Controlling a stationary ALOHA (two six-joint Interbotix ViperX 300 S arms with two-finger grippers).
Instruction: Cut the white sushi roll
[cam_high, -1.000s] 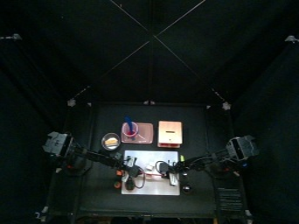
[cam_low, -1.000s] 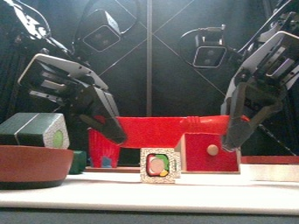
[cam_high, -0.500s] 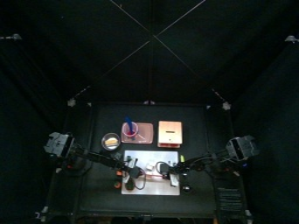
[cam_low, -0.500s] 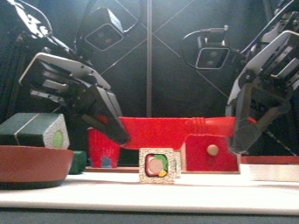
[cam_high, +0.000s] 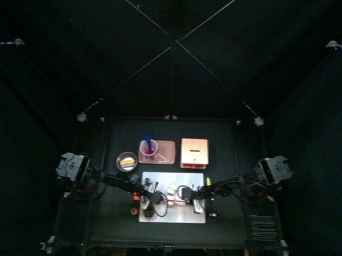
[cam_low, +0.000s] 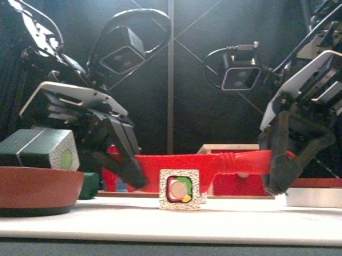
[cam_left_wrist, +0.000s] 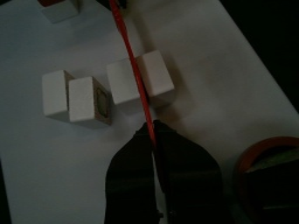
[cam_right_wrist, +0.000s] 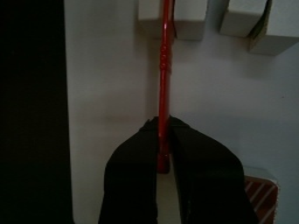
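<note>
A: The white sushi roll (cam_left_wrist: 138, 77) lies on the white board (cam_left_wrist: 198, 79), the red knife (cam_left_wrist: 126, 48) across it. Light, stiff, likely skittish.

B: Both pincers, left pincer (cam_left_wrist: 153, 144) and right pincer (cam_right_wrist: 166, 131), are clamped on the knife; press straight down mid-roll.

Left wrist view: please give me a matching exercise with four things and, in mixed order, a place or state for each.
Things:
1. red stick
2. white roll pieces
3. white board
4. red-rimmed bowl

Places or states:
a. lies under the pieces
b. stands on the board
c. gripped by the left tool
d. lie in two pairs

Pairs: 1-c, 2-d, 3-a, 4-b
</note>
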